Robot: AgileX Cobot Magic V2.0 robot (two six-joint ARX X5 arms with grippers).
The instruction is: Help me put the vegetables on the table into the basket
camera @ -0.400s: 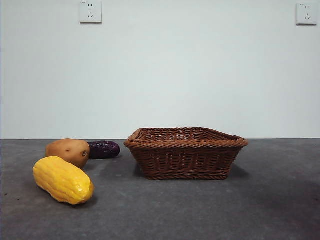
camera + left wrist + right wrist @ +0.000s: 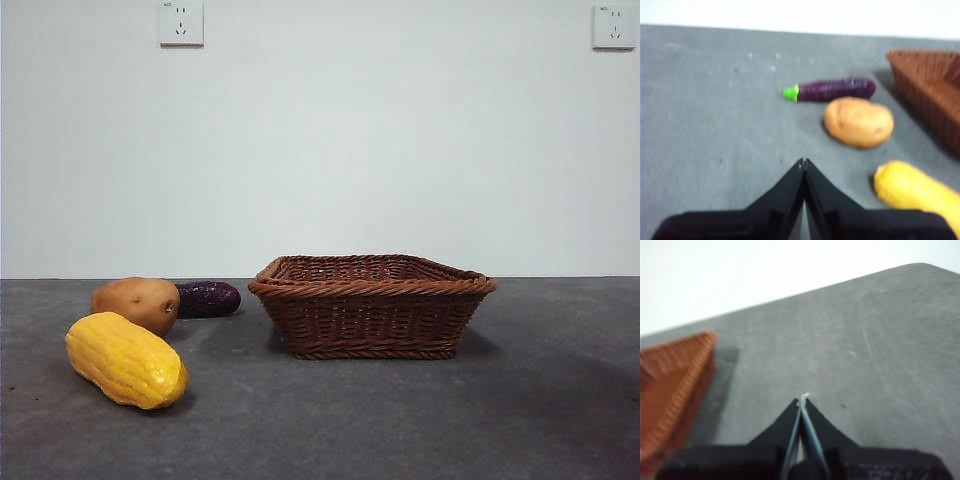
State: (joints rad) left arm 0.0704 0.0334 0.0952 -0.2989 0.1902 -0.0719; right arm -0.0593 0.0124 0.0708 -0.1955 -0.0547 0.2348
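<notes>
Potato (image 2: 858,121) lies ahead of closed left claw (image 2: 803,161), apart.

No readable text, label, brand, number or sign shows anywhere.

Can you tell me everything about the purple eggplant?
The eggplant is slim and dark purple with a slightly shiny skin and a bright green stem cap at one end. It lies flat on the grey table, behind the potato, which hides part of it in the front view. No gripper touches it. The basket sits apart, beside it.
</notes>
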